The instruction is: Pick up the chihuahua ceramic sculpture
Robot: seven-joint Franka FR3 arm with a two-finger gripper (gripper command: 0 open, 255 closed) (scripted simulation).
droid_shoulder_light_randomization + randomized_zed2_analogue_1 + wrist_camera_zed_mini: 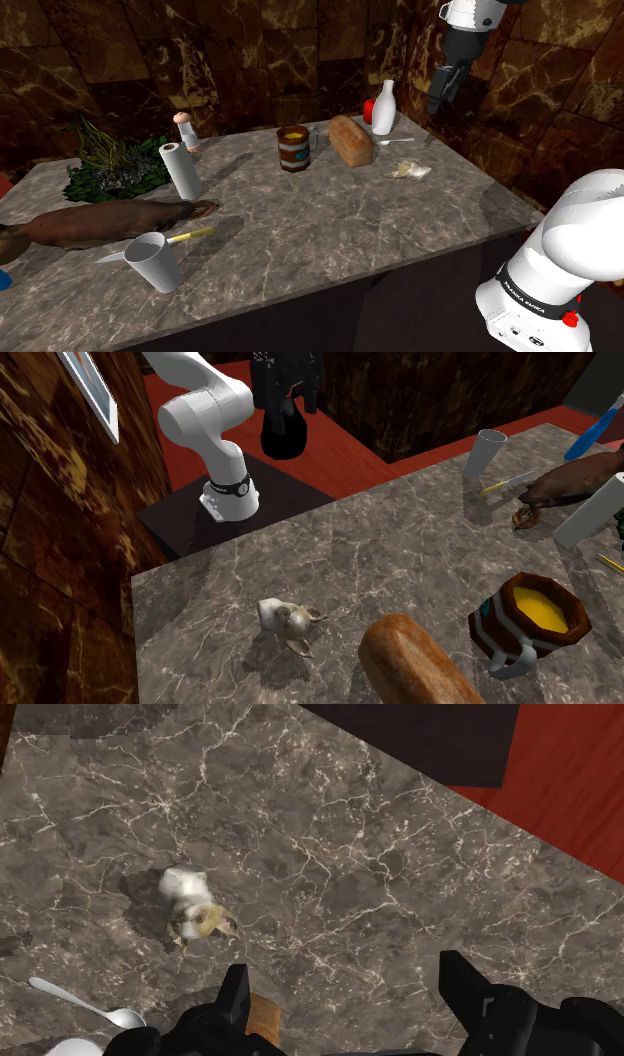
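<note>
The chihuahua sculpture [410, 170] is a small white and tan figure lying on the marble table [300, 220], near the edge closest to the arm's stand. It also appears in the second exterior view [288, 620] and the wrist view [195, 907]. My black gripper [438, 105] hangs high above that end of the table, well clear of the sculpture. Seen from the wrist, the gripper [343, 976] is open, its fingers [235, 994] wide apart with nothing between them. The sculpture lies ahead of the fingers and off to one side. In the second exterior view the gripper [283, 422] hovers over the red floor.
A bread loaf [350, 140], a brown mug [293, 148], a white bottle [384, 107] and a spoon [395, 142] stand close behind the sculpture. Farther along the table are a paper towel roll [181, 170], a white cup [155, 260], a brown animal figure [110, 222] and a plant [115, 165].
</note>
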